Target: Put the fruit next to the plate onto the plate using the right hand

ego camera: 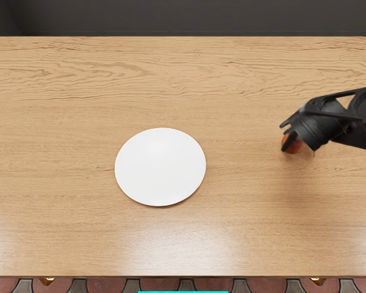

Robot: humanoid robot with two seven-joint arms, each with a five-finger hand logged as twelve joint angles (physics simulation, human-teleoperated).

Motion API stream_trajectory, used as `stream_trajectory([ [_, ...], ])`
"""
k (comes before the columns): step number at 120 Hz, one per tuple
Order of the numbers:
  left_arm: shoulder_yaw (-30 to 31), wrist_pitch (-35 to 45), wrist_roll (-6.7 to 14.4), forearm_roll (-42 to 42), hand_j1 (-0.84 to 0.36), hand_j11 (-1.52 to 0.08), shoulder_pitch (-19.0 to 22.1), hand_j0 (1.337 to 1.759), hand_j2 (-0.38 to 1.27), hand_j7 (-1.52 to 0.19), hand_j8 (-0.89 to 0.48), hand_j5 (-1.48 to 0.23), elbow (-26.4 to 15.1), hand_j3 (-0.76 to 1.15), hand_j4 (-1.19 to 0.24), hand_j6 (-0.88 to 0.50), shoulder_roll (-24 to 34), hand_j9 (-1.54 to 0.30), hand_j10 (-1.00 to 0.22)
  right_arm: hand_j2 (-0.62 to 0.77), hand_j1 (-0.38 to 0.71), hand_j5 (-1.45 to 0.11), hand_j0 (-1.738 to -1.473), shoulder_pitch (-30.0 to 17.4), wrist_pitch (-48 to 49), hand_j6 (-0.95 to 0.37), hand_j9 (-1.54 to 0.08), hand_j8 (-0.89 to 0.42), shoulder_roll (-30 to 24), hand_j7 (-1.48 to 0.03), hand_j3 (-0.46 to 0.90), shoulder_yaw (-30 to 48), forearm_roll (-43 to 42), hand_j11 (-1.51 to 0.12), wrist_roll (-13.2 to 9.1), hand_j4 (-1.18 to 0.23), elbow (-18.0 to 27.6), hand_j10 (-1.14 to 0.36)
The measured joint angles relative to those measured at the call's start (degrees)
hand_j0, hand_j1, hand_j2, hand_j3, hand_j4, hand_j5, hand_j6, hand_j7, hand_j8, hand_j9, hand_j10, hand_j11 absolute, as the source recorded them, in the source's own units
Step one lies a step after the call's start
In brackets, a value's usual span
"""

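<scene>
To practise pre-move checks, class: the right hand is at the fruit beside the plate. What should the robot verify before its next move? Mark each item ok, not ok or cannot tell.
1. Right hand is at the fruit: ok, it covers most of it.
2. Grasp is secure: cannot tell, the hand hides the contact.
3. Plate lies flat on the table in full view: ok.
4. Nothing visible stands between fruit and plate: ok.
5. Fruit is on the plate: not ok, it sits apart, to the plate's right.
6. Left arm is out of the way: ok, it is not in view.
</scene>
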Motion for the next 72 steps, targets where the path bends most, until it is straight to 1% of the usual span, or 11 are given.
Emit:
stream_trajectory([
  [29,0.00,-0.01,0.00,0.00,0.07,-0.30,0.03,1.658,0.05,-0.30,-0.23,-0.30,0.01,0.00,-0.23,-0.23,0.00,-0.30,-0.23,0.38,0.30,-0.93,-1.657,0.62,0.01,-0.69,-0.92,-0.47,-0.99,-0.92,0.00,5.68,0.09,-0.93,0.00,-0.70,1.28,-0.54],
  [64,0.00,-0.02,0.00,0.00,0.07,-0.30,0.05,1.658,0.05,-0.30,-0.23,-0.30,0.00,0.00,-0.23,-0.23,0.00,-0.30,-0.23,0.40,0.32,-0.96,-1.657,0.59,0.03,-0.68,-0.94,-0.45,-0.80,-0.93,0.00,14.01,2.40,-0.94,0.00,-0.70,4.98,-0.52],
  [72,0.00,-0.01,0.00,0.00,0.07,-0.30,0.01,1.658,0.05,-0.30,-0.23,-0.30,-0.01,0.00,-0.23,-0.23,0.00,-0.30,-0.23,0.41,0.32,-0.96,-1.657,0.49,0.03,-0.67,-0.94,-0.44,-0.08,-0.94,0.00,16.00,3.23,-0.94,-0.01,-0.70,5.82,-0.52],
])
